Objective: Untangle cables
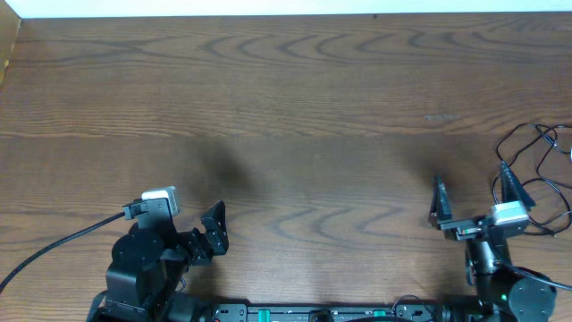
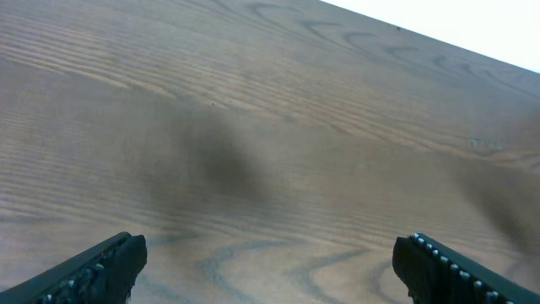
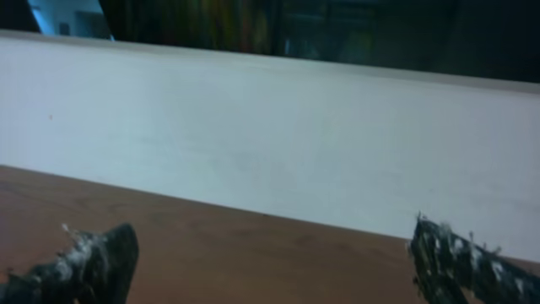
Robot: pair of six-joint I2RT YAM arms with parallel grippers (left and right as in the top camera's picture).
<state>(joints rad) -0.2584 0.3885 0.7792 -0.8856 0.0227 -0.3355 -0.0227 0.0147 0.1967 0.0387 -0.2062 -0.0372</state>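
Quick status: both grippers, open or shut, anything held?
Left gripper: open, holding nothing.
Right gripper: open, holding nothing; the thin black cable lies just beside it.

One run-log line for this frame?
left hand: open, empty | right hand: open, empty | black cable: loose tangle at right table edge, untouched

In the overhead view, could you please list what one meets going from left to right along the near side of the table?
Left gripper, jaws open → bare wooden table → right gripper, jaws open → thin black cable looped at the right edge.
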